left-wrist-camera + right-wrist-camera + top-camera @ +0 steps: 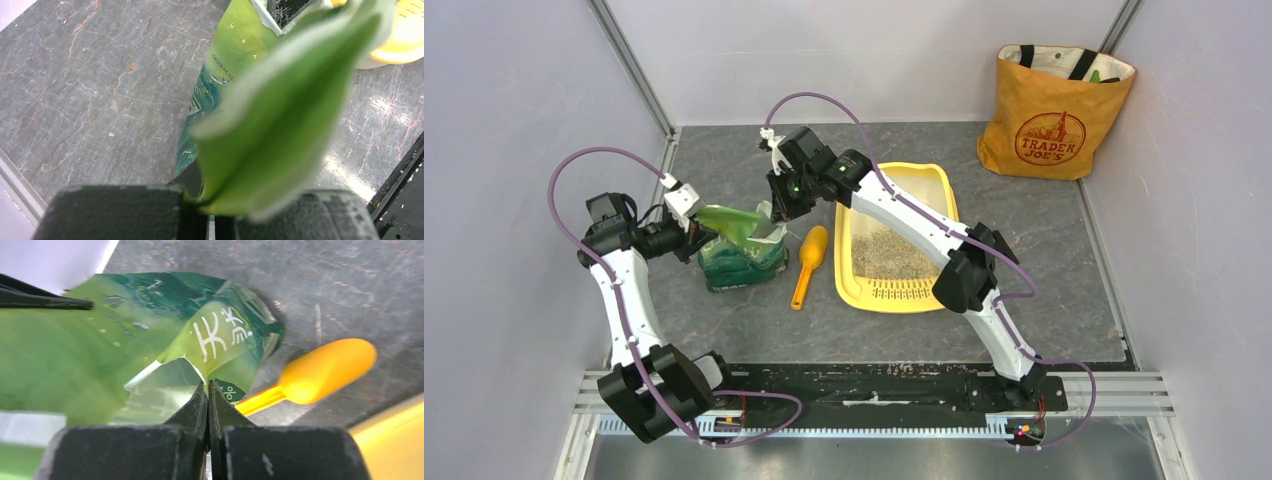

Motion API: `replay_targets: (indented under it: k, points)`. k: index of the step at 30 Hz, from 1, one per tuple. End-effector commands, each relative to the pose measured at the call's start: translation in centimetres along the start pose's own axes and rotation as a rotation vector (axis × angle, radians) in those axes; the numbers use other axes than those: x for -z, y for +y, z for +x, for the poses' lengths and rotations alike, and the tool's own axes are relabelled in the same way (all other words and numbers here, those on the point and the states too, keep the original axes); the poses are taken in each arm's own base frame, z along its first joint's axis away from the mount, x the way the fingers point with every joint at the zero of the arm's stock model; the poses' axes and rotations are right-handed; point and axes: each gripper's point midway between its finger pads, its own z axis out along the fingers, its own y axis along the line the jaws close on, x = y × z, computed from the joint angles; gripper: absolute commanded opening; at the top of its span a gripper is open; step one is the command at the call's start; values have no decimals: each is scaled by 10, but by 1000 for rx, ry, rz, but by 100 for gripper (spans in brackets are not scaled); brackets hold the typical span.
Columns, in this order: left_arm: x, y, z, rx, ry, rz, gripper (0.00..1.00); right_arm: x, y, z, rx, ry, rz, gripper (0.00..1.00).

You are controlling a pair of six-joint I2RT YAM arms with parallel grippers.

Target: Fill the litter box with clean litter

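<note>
Both arms are on the bag (742, 250) right now. It's standing on the grey mat (1044, 260), left of the litter box (889, 305), with the scoop (808, 265) lying flat between the two. The left gripper (206, 210) is clamped tight on a green flap at the bag's top, and you can see the plastic sticking out from between the fingers. The right gripper (208, 390) has its fingers pressed together right at the torn edge on the other side, and it looks like it's nipping the film there. The right arm reaches across the box to get to it.

The box sits flat mid-mat, grate end toward the arm bases, with a layer of litter (884, 255) on its floor. A tote (1044, 120) is parked in the far right corner, well away from everything.
</note>
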Motion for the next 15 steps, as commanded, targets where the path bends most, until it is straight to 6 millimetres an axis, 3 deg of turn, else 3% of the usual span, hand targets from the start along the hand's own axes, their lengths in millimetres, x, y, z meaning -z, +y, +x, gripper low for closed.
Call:
replay_targets:
  k: [1, 3, 5, 7, 15]
  points:
    - [4, 9, -39, -209, -120, -17, 2, 23, 61, -36, -112, -82, -286, 0]
    - [5, 12, -42, -219, -122, -20, 2, 45, 82, -78, -92, -226, -371, 0]
    - [5, 13, -45, -230, -127, -19, 2, 68, 102, -107, -63, -333, -446, 0]
    - [4, 14, -47, -248, -134, -17, 2, 77, 115, -118, -79, -372, -507, 0]
    - [-4, 24, -77, -101, -240, -46, 2, 21, 120, -82, -346, -182, -618, 0]
